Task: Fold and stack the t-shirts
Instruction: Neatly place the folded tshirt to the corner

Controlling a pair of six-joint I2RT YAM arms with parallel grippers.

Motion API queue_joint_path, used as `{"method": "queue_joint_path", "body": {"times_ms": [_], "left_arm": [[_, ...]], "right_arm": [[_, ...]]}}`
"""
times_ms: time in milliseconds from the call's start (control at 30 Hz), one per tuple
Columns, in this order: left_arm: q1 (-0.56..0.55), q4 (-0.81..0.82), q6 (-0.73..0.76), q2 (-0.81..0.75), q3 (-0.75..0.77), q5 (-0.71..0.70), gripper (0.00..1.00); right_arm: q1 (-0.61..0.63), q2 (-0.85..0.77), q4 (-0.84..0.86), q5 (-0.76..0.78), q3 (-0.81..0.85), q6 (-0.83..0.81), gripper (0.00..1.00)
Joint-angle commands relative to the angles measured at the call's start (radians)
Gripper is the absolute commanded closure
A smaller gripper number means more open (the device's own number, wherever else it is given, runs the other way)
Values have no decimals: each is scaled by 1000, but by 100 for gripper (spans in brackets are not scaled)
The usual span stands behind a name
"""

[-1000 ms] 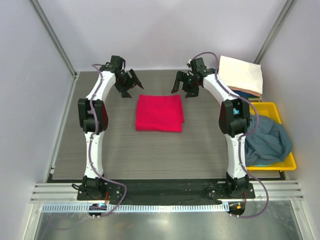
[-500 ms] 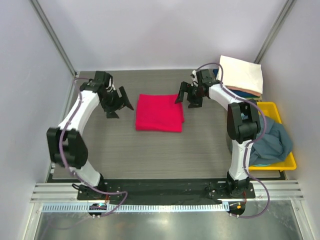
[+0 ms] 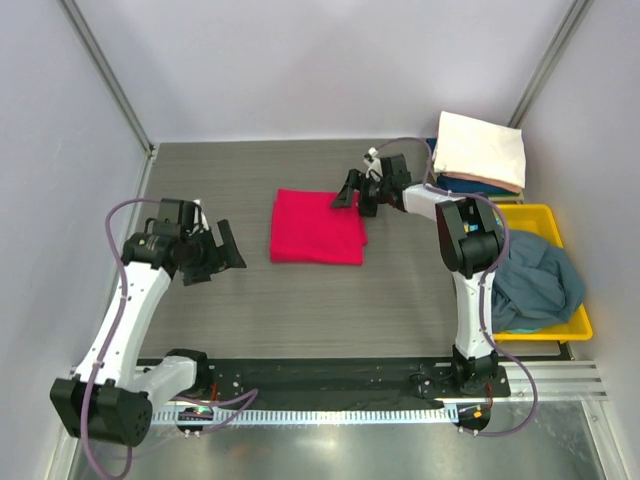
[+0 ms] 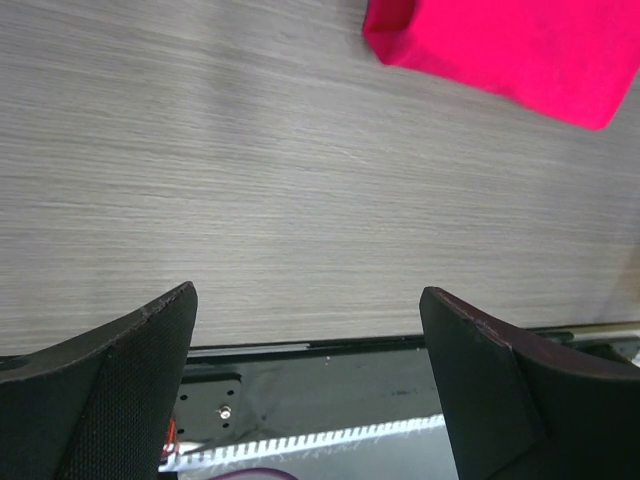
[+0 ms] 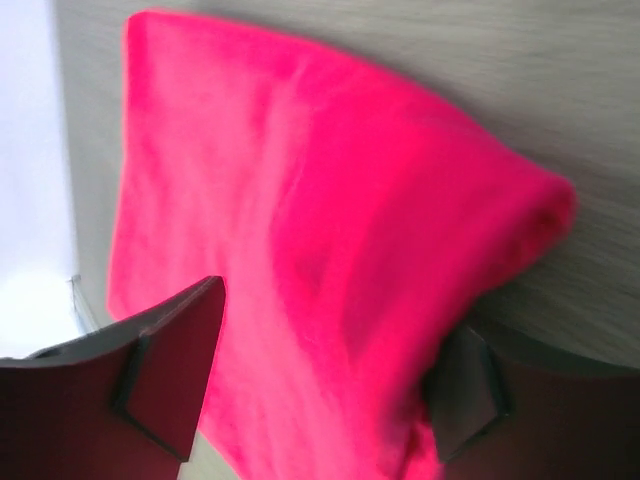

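Because the crimson-pink t-shirt [image 3: 315, 227] already lies folded into a flat rectangle in the middle of the table [image 3: 300, 310], we read the right gripper [image 3: 348, 197] at its far right corner as lining up a pick. Its jaws stand apart with the cloth corner between them, not clenched, though we cannot tell whether the pads brush the fabric. We judge that this corner is chosen because it faces the stack at the table's far right. There a cream-white t-shirt [image 3: 482, 148] lies on top, with bluish edges [image 3: 470, 185] beneath it that are too thin to tell apart. The left gripper [image 3: 215, 258] hangs over bare table well left of the shirt, jaws spread and holding nothing, likely parked clear. The yellow tray [image 3: 550, 334] beside the right arm holds one crumpled slate blue-grey t-shirt [image 3: 535, 280], not yet folded.
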Motion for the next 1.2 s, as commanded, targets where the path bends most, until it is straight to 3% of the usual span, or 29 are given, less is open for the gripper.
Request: {"method": "queue_joint_path", "body": {"times_ms": [0, 33, 100, 133, 233, 400, 533, 733, 867, 1167], "left_arm": [[3, 5, 14, -92, -13, -73, 7], [1, 1, 6, -103, -13, -77, 6], [3, -4, 9, -122, -21, -90, 6], [1, 7, 11, -148, -45, -108, 6], [9, 30, -17, -180, -79, -108, 7], [12, 70, -29, -234, -93, -105, 7], [10, 67, -17, -266, -70, -126, 8], [9, 81, -29, -275, -62, -226, 7], [9, 101, -48, -287, -82, -268, 7], [9, 99, -52, -292, -82, -274, 7]], "right_arm": [[78, 85, 147, -87, -155, 134, 28], [84, 103, 210, -113, -176, 185, 42], [88, 118, 330, -153, -230, 289, 55], [90, 123, 393, -172, -239, 302, 70], [88, 105, 383, -172, -235, 284, 99], [55, -13, 147, -108, -166, 118, 99], [12, -141, -198, 15, -77, -94, 99], [-105, -289, -429, 178, 8, -299, 99], [-160, -360, -522, 284, 78, -423, 99], [-221, -475, -558, 417, 193, -602, 99]]}}
